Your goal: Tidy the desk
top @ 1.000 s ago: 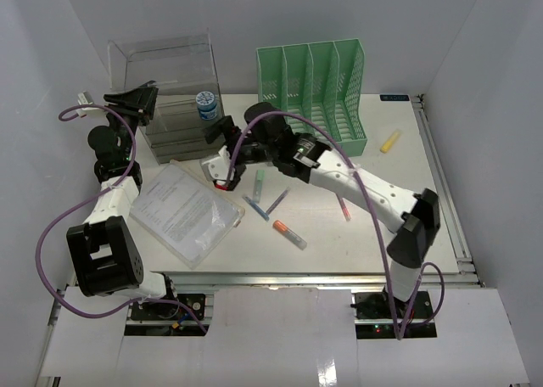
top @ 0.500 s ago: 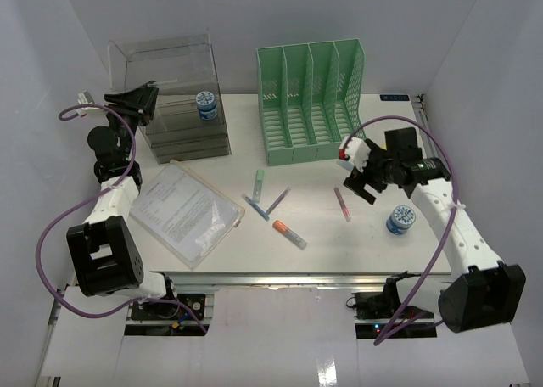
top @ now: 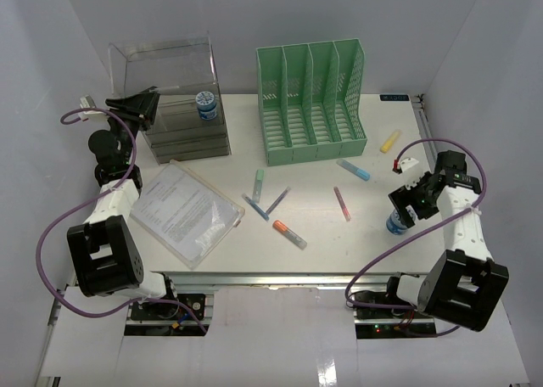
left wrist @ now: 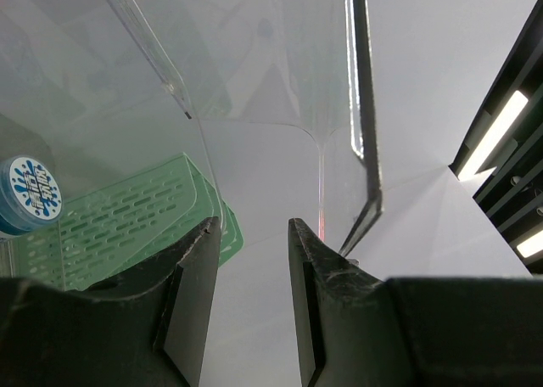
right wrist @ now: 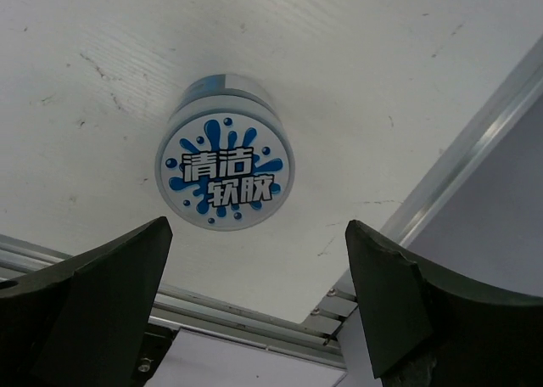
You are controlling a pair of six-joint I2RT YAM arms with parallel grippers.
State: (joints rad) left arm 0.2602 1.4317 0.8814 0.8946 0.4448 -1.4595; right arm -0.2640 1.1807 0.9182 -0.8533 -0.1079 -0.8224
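Observation:
The desk (top: 331, 251) is a white tabletop with a metal rail (top: 441, 175) along its right edge. A round blue-and-white jar (top: 397, 223) stands near its right front corner. My right gripper (top: 410, 202) hovers just above the jar, open and empty. In the right wrist view the jar (right wrist: 225, 154) sits on the desk (right wrist: 382, 64) ahead of my right gripper (right wrist: 259, 226), not between the fingers. My left gripper (top: 136, 107) is partly closed and empty, raised beside the clear drawer box (top: 174, 98). In the left wrist view my left gripper (left wrist: 252, 226) points at the box's clear wall (left wrist: 254, 56).
A green file rack (top: 312, 98) stands at the back. A second jar (top: 204, 104) sits in the drawer box. A clear document sleeve (top: 185, 210) lies front left. Several pens and markers lie mid-desk: green (top: 258, 185), orange (top: 288, 233), pink (top: 342, 203), blue (top: 354, 170), yellow (top: 390, 141).
My right arm swung from beside the drawer box across to the desk's right front, and its open gripper now hangs over the jar. My left arm has hardly moved.

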